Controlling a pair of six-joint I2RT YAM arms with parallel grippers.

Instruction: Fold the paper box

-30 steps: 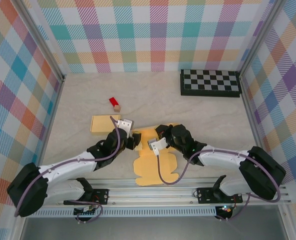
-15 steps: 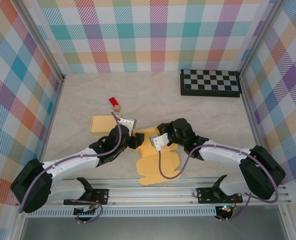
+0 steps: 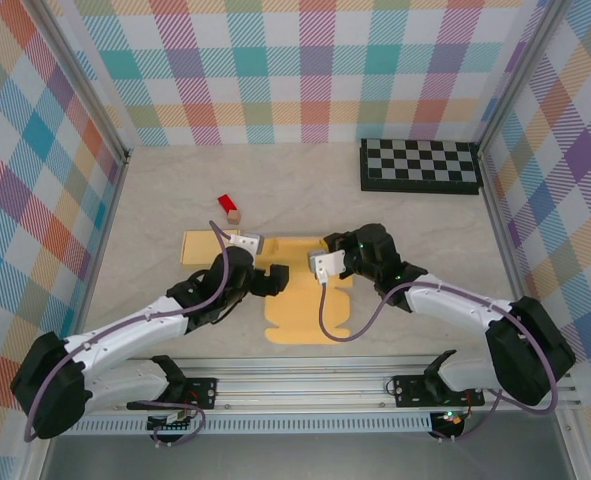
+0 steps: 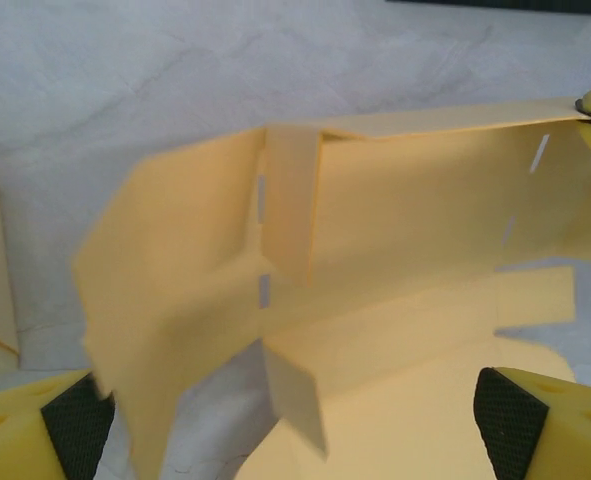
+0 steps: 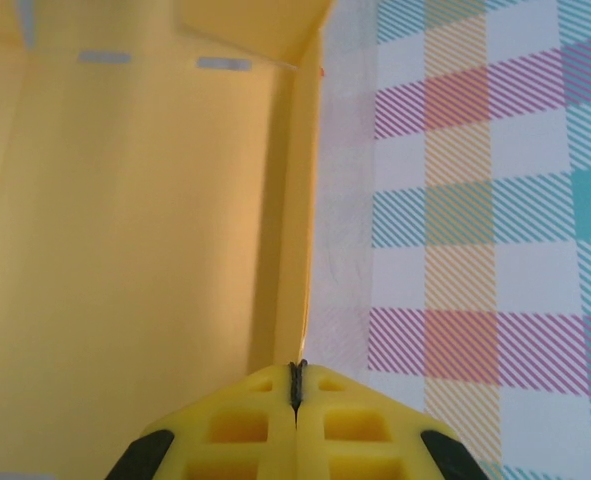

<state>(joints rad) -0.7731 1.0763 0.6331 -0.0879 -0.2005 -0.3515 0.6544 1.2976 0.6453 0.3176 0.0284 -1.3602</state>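
The yellow paper box (image 3: 305,308) is being held partly folded above the table (image 3: 305,190), directly between the two grippers, with its flat scalloped end reaching back toward the arm bases. The right gripper (image 5: 297,378) is pinching the top edge of one raised wall of the box; its fingers are pressing together on the thin paper, which is running straight into the seam between them, and the inside of the box is opening out to the left of the fingertips. The left gripper (image 4: 295,420) is hovering at the box's other side with its fingers (image 4: 77,432) spread wide. A raised, blurred side panel is leaning just in front of the left pad, slotted walls and a narrow upright flap are standing ahead of the fingertips, and the box floor is lying between the two pads. Whether that panel is touching the pad is unclear. A second flat yellow cardboard piece (image 3: 201,247) is resting just beyond the left fingers. A small red block (image 3: 228,206) is lying farther out past it. A checkerboard (image 3: 421,165) is lying well beyond the right fingers, against the plaid wall (image 3: 315,70).
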